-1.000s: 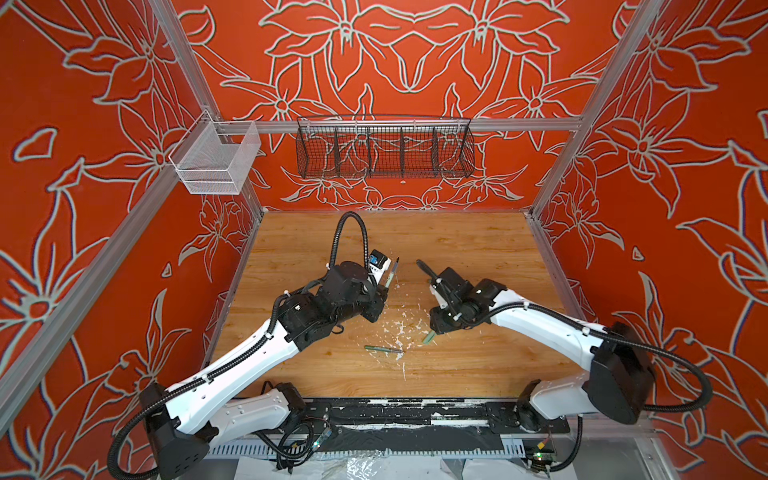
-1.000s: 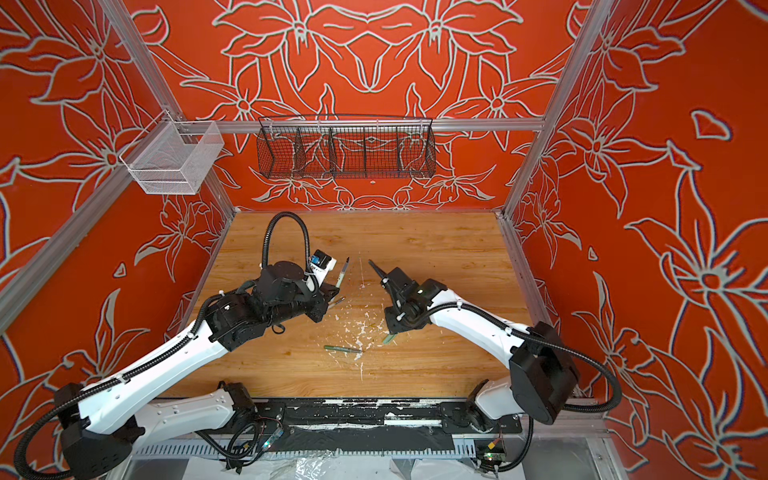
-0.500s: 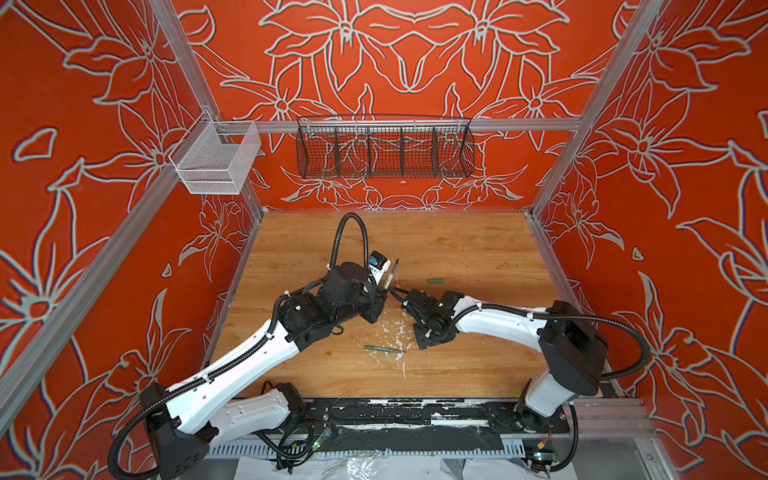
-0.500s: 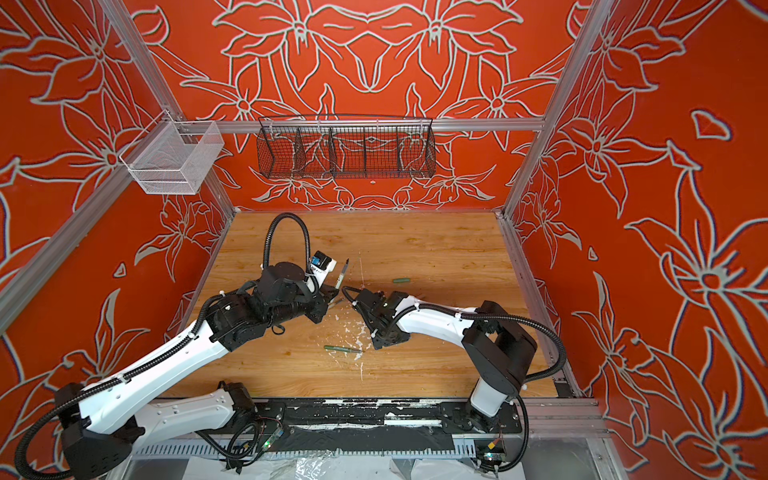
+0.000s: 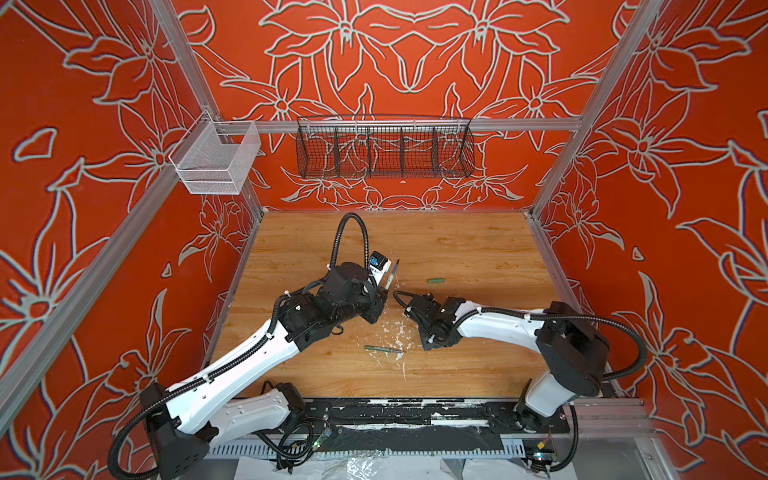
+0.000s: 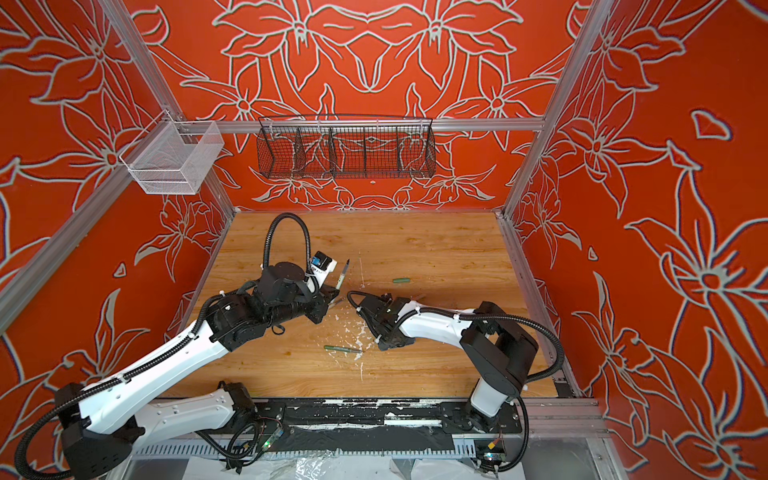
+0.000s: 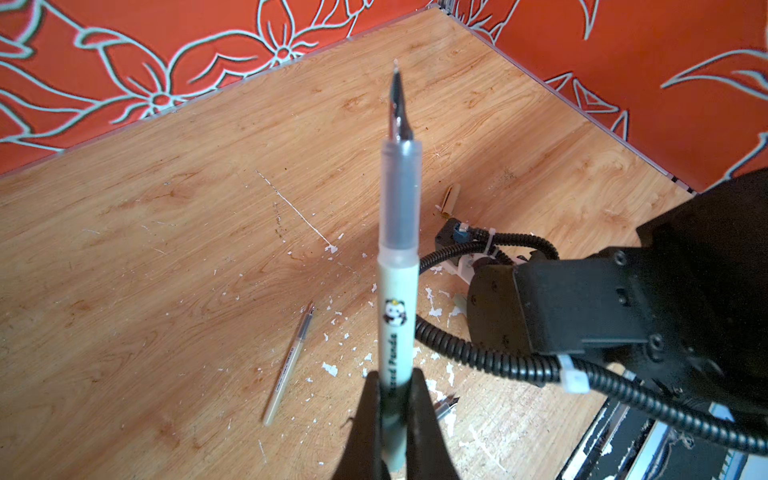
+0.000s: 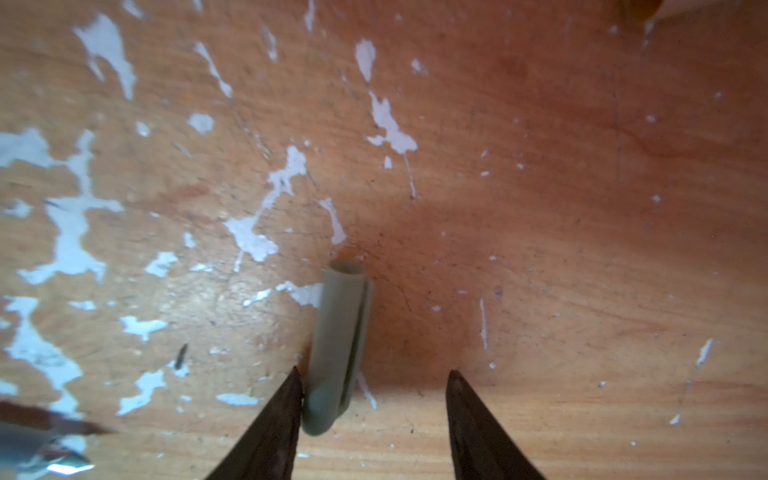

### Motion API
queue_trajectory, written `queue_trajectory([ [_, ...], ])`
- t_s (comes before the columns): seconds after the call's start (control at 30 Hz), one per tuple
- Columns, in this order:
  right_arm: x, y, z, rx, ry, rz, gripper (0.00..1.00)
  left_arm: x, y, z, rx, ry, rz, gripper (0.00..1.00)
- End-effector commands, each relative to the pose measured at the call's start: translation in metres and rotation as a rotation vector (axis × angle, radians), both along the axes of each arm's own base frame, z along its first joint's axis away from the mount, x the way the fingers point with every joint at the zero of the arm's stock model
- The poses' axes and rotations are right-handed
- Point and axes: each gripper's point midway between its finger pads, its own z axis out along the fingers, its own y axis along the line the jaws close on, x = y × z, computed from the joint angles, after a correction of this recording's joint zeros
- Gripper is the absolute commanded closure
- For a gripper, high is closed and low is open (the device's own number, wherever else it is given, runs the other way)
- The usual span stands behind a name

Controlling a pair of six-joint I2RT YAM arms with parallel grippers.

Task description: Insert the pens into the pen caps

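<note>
My left gripper [image 7: 395, 386] is clamped on the pale green pen [image 7: 398, 266], with the nib raised off the desk [image 5: 457, 249]. My right gripper [image 8: 374, 386] stands parted astride the light green cap [image 8: 338, 345]. The cap lies flat near the desk's middle, with one finger [image 8: 274, 424] against it.

White paint flecks [image 8: 70, 232] scar the wood there. Orange floral walls [image 5: 415, 62] enclose the desk, and a wire basket [image 5: 384, 149] hangs on the back wall.

The tan cap [image 7: 451, 199] lies just beyond the right wrist. The dark green cap [image 5: 436, 280] lies back of the middle, and the dark green pen [image 5: 382, 349] lies toward the front edge. In both top views the right wrist hides the light green cap.

table [image 5: 457, 249] wood | paint flecks [image 5: 401, 332] white, mid-front | black wire basket [image 5: 384, 147] back rail | white mesh bin [image 5: 214, 160] back-left corner
</note>
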Motion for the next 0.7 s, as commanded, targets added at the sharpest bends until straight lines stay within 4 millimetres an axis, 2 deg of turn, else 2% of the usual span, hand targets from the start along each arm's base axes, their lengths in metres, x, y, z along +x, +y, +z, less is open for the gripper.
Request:
queue_trajectory([
  [0.0,-0.006,-0.029,0.003,-0.061,-0.003,-0.045,0.43,0.001,-0.003,0.003,-0.002,-0.005,-0.016,1.0],
  [0.1,-0.009,-0.049,0.007,-0.085,-0.002,-0.071,0.43,0.002,-0.004,0.002,0.004,-0.001,-0.018,1.0],
  [0.2,-0.003,-0.06,0.007,-0.057,-0.021,-0.106,0.43,0.002,-0.005,0.002,0.001,-0.003,-0.021,1.0],
  [0.27,0.006,-0.056,0.008,0.003,-0.035,-0.122,0.43,0.002,-0.005,0.003,0.001,-0.003,-0.021,1.0],
  [0.4,0.022,-0.029,0.012,0.139,-0.07,-0.118,0.43,0.0,-0.004,0.006,-0.004,-0.002,-0.023,1.0],
  [0.67,0.042,-0.02,0.002,0.081,-0.074,-0.092,0.44,-0.004,0.005,0.007,0.003,-0.005,-0.005,1.0],
])
